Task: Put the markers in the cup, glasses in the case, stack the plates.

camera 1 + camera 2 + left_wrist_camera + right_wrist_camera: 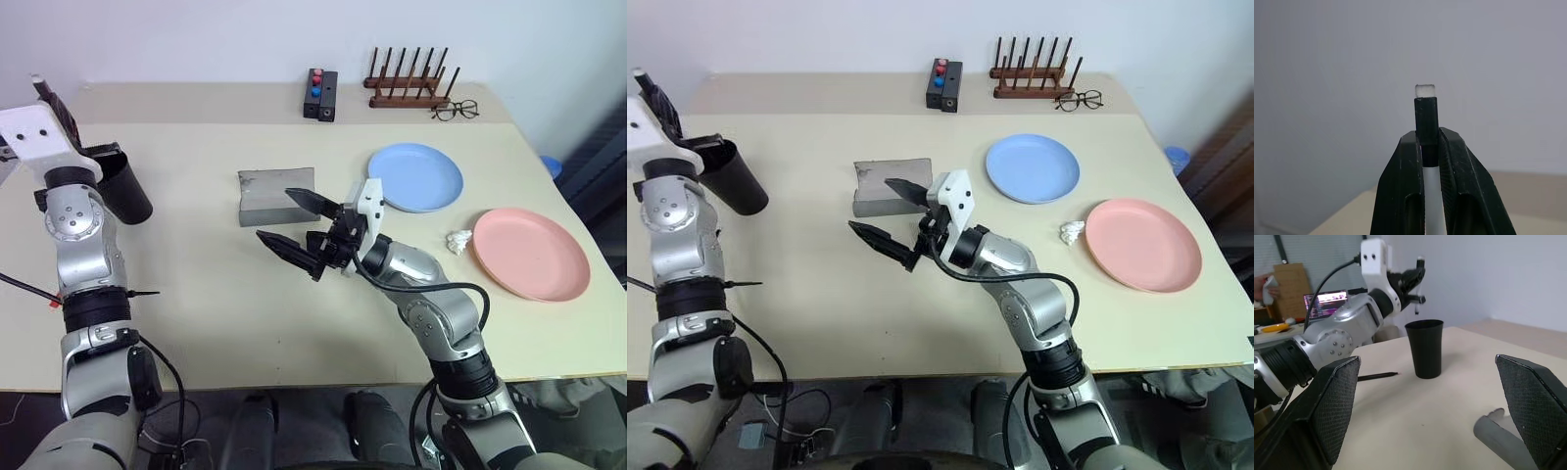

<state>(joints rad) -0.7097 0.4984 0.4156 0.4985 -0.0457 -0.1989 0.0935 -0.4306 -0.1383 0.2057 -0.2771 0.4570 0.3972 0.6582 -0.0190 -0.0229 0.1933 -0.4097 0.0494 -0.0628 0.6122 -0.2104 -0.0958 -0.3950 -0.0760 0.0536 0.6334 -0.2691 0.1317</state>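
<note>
My left gripper (1430,147) is shut on a white marker (1425,110) with a black cap, raised at the table's far left, above and just behind the black cup (124,186). The right wrist view shows that marker (1418,289) hanging over the cup (1426,348). A second, dark marker with a red part (24,287) lies on the table, partly hidden behind my left arm. My right gripper (274,213) stands wide open and empty over mid-table, in front of the grey case (276,194). The blue plate (416,176) and pink plate (531,253) lie apart at the right. The glasses are in view by the peg rack.
Thin-rimmed clear spectacles (456,110), a wooden peg rack (407,83) and a black box with red and blue knobs (320,93) sit along the table's back edge. A crumpled white scrap (458,240) lies between the plates.
</note>
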